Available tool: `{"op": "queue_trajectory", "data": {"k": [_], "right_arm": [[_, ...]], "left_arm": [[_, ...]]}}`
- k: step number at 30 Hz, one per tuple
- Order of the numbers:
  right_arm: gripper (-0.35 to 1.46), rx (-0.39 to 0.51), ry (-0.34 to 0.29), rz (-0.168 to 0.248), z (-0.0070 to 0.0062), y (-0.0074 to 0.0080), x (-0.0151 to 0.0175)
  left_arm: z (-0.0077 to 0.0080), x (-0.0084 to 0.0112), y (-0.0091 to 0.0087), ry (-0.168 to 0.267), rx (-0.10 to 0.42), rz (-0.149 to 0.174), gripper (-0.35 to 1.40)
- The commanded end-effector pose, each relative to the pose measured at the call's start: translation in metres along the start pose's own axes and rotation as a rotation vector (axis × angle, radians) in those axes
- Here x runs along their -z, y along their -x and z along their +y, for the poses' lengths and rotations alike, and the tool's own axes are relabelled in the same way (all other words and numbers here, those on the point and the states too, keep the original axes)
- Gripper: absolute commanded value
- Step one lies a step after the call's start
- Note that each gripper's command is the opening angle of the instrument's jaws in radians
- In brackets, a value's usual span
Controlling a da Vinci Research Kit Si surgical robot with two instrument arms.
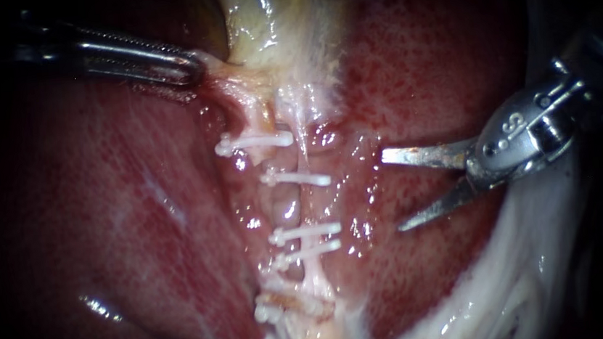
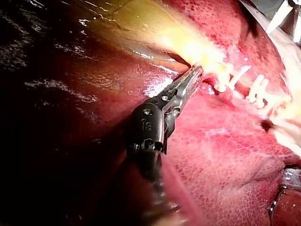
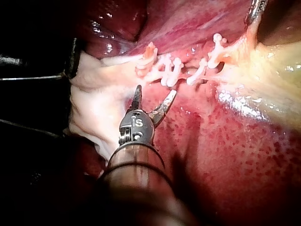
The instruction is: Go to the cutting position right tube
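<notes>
My right instrument (image 1: 391,192) comes in from the right and lies low over the liver (image 1: 417,72). Its claw is wide open, with nothing between the two blades. The tips point at the clipped tubes but stop short of them.

The right tube (image 1: 310,205) is a pale strand running down through the white clips (image 1: 305,231). Its bare stretch between two of them lies level with my open blades, with only wet liver in between.

My left instrument (image 1: 194,64) reaches in from the upper left, its claw closed on the edge of the gallbladder (image 1: 274,19). Pale white tissue (image 1: 515,282) lies under my right shaft.
</notes>
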Motion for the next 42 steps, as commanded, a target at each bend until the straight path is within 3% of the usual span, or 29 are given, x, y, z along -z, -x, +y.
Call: {"op": "queue_trajectory", "data": {"k": [1,8,13,16,23,29,37,42], "right_arm": [[1.39,0.000,0.000,0.000,0.0000,0.0000,0.0000],[1.40,0.000,0.000,0.000,0.0000,-0.0001,0.0000],[1.40,-0.006,-0.013,0.007,-0.0001,-0.0002,-0.0001],[1.40,-0.083,-0.040,0.022,-0.0002,-0.0005,-0.0005],[1.40,-0.320,-0.160,-0.003,-0.0008,-0.0009,-0.0026],[1.39,-0.452,-0.235,-0.006,-0.0009,-0.0008,-0.0051],[1.35,-0.510,-0.322,-0.016,-0.0011,0.0010,-0.0086],[1.35,-0.484,-0.357,0.017,-0.0009,0.0021,-0.0107]], "left_arm": [[0.0002,0.0007,-0.0002,0.009,-0.001,-0.001,-0.35],[0.0017,0.0059,-0.0029,-0.013,0.015,0.019,-0.35],[0.0029,0.0082,-0.0038,-0.019,0.022,0.037,-0.35],[0.0033,0.0084,-0.0038,-0.020,0.023,0.040,-0.35],[0.0039,0.0084,-0.0039,-0.023,0.024,0.040,-0.35],[0.0043,0.0083,-0.0041,-0.025,0.026,0.044,-0.35],[0.0047,0.0083,-0.0042,-0.027,0.027,0.044,-0.35],[0.0048,0.0083,-0.0043,-0.028,0.027,0.044,-0.35]]}}
